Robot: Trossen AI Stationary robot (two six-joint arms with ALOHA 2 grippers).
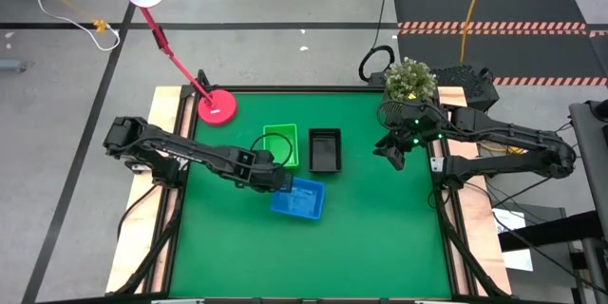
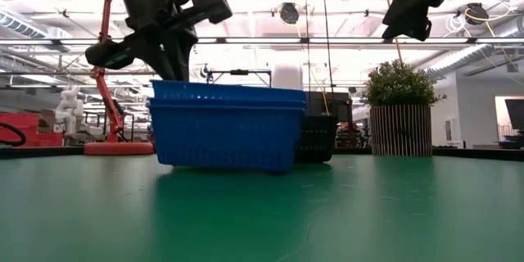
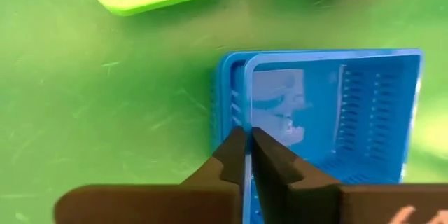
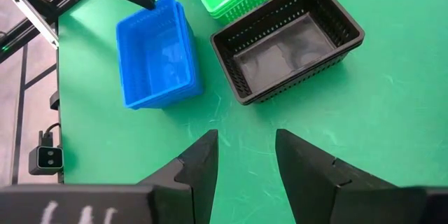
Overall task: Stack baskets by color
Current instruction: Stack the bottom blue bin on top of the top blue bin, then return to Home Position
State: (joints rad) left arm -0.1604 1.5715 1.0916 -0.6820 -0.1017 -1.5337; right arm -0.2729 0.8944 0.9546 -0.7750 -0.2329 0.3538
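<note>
A stack of nested blue baskets (image 1: 298, 199) rests with its base on the green mat near the middle, also seen in the low view (image 2: 223, 127) and the right wrist view (image 4: 155, 52). My left gripper (image 1: 278, 180) is shut on the stack's left end (image 3: 248, 134). Farther back sit the green baskets (image 1: 281, 145) and, to their right, the black baskets (image 1: 325, 150). My right gripper (image 1: 391, 157) hovers open above the mat right of the black baskets, nothing between its fingers (image 4: 245, 161). My left gripper pinches the rim of a short end wall (image 3: 246, 122) of the top blue basket, one finger inside it and one outside. The fingers slant down from the table's left. The basket sits nested in the stack, which stands on the mat.
A potted plant (image 1: 409, 81) stands at the far right corner, close behind my right arm. A pink desk lamp's base (image 1: 217, 107) sits at the far left corner, its stem leaning out over the floor. The near half of the green mat (image 1: 313, 256) is bare.
</note>
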